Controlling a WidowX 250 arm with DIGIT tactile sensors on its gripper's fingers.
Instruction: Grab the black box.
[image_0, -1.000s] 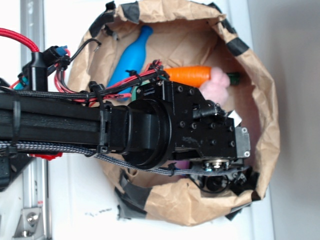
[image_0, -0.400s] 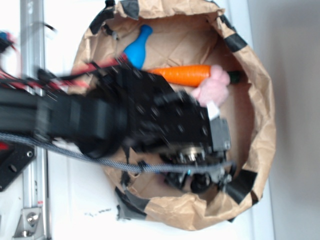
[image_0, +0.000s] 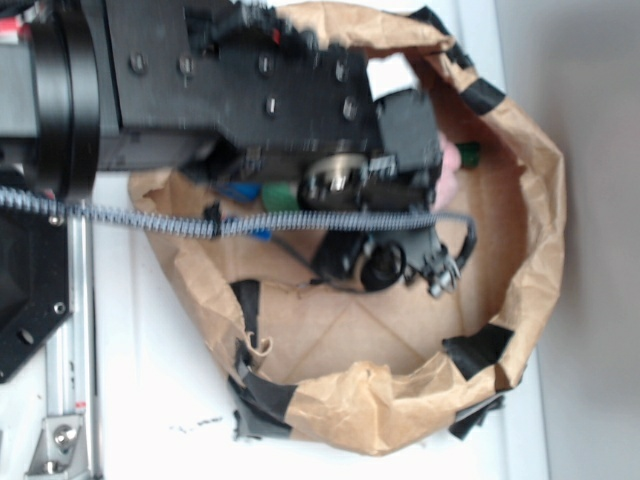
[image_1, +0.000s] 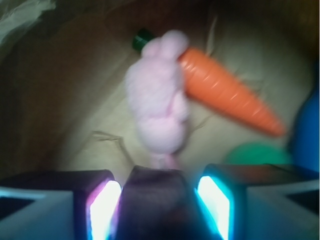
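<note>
- White tabletop (image_0: 150, 400), and on it a brown paper bag (image_0: 400, 410) with taped rim — the arm fills its upper half.
- Wrist view: the gripper (image_1: 159, 205) is clenched on a dark block, the black box (image_1: 156, 200), wedged between the lit fingers (image_1: 105, 205).
- Beyond the box lie a pink plush toy (image_1: 157, 110), an orange carrot (image_1: 227, 95) and a green ball (image_1: 255, 154).
- Looks like the grasp is made — next comes a steady lift clear of the bag's rim, without loosening.
</note>
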